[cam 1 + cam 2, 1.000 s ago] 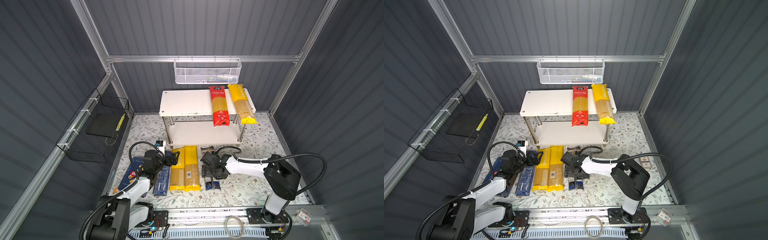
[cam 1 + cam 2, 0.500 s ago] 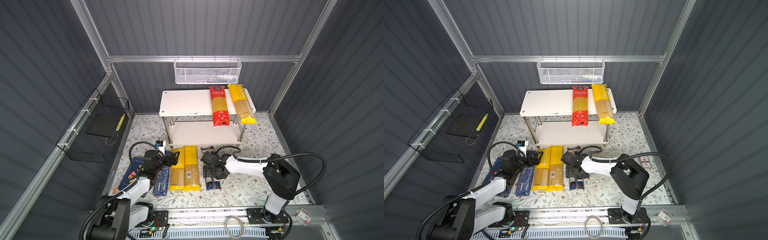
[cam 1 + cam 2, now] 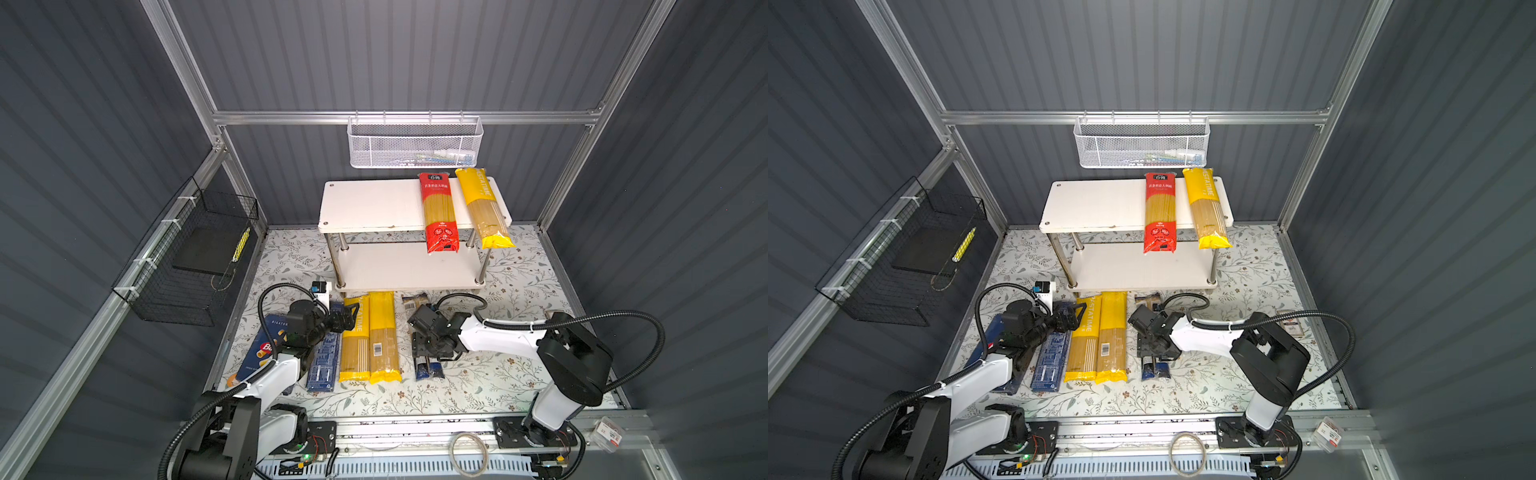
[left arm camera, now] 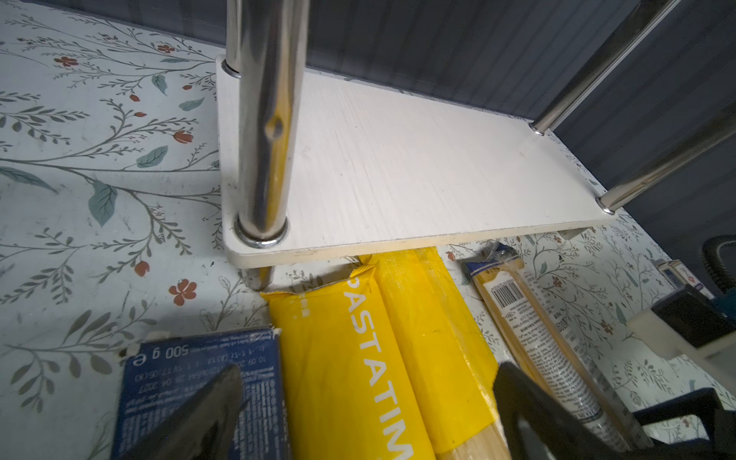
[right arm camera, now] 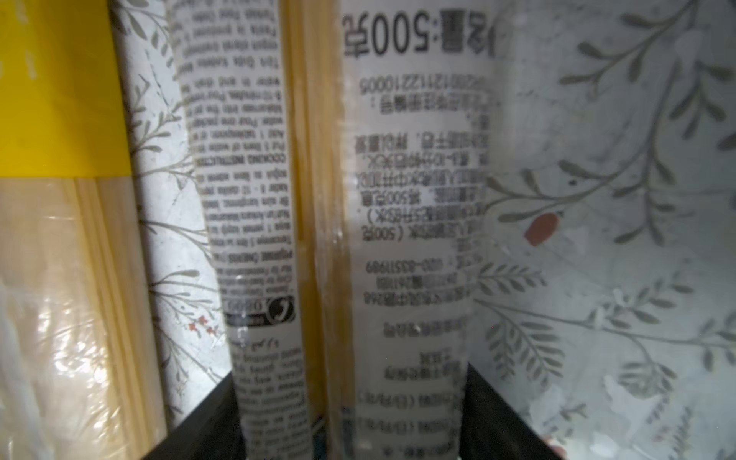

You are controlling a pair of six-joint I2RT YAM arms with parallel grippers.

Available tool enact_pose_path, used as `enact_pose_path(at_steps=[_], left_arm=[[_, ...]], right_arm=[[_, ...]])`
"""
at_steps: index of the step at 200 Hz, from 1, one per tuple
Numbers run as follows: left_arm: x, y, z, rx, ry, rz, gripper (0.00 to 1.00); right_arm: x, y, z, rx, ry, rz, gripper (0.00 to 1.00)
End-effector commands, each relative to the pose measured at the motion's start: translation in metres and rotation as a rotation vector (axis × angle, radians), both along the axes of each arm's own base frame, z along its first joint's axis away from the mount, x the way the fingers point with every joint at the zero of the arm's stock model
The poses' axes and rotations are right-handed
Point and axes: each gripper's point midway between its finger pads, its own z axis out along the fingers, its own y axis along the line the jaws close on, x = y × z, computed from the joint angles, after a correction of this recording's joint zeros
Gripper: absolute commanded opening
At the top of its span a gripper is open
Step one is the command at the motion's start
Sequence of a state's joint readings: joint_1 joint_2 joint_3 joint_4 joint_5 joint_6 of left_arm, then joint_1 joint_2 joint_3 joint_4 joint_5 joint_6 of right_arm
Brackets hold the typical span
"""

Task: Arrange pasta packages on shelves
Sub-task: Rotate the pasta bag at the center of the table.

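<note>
- The rack (image 3: 370, 203) stands at the back of the flowered mat (image 3: 498, 374). It is two white boards on round chrome legs (image 4: 263, 119). The lower board is bare and shows a faint grain.
- Toward the top board's right end, a red bag (image 3: 439, 212) and a yellow bag (image 3: 484, 208) lie side by side. Both hang over the front edge, and the rest of that board is bare.
- A white mesh basket (image 3: 415, 143) hangs on the rear rail just above the rack. A black wire basket (image 3: 187, 257) hangs on the left wall, well apart from the arms.
- In front of the rack, from the left, lie a wide blue box (image 3: 259, 349), partly under the left arm, and a narrow blue box (image 3: 322, 365).
- Next come a lettered yellow bag (image 3: 354, 332) and a barcode yellow bag (image 3: 384, 332), touching along their length. Their far ends lie close to the lower board's front edge.
- After a strip of bare mat lies the grey-and-blue bag (image 3: 428, 370), flat.
- The left gripper (image 4: 368, 370) hovers over the lettered yellow bag's far end with its fingers spread wide, holding nothing. A front leg stands just ahead of it.
- The right gripper (image 3: 432, 345) sits low over the grey-and-blue bag. Its black fingers (image 5: 199, 418) flank the glossy printed wrapper, close against both edges. Whether they already pinch it cannot be told.
- A small card (image 3: 1291, 324) lies near the right wall.
</note>
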State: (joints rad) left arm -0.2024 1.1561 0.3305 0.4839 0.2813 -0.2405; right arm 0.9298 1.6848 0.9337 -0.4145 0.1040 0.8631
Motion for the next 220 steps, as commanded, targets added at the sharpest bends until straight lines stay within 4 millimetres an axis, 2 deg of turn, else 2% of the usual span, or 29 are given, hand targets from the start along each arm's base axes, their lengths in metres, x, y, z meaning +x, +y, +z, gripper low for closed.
enact_pose_path(at_steps=[1,35,50,79,130,202,220], left_arm=[[-0.002,-0.002,-0.002,0.004,0.011,-0.008,1.0],[-0.001,-0.002,-0.001,0.002,0.008,-0.008,0.99],[-0.001,-0.002,-0.002,0.003,0.009,-0.009,1.0],[-0.001,-0.001,-0.002,0.004,0.013,-0.007,1.0],[-0.002,-0.002,-0.001,0.0,0.011,-0.006,1.0],[-0.001,-0.002,-0.003,0.002,0.015,-0.009,1.0],[-0.001,-0.003,-0.003,0.0,0.015,-0.011,0.99]], right_arm=[[-0.023,-0.012,-0.017,-0.05,0.091,0.027,0.71],[-0.025,-0.016,-0.018,-0.063,0.092,0.028,0.61],[-0.025,-0.011,-0.016,-0.041,0.099,0.041,0.58],[-0.027,0.005,-0.007,0.037,0.098,0.069,0.52],[-0.025,0.001,0.013,0.047,0.047,0.075,0.43],[-0.023,0.001,0.033,0.114,-0.012,0.06,0.38],[-0.02,-0.006,0.03,0.086,-0.03,0.042,0.43]])
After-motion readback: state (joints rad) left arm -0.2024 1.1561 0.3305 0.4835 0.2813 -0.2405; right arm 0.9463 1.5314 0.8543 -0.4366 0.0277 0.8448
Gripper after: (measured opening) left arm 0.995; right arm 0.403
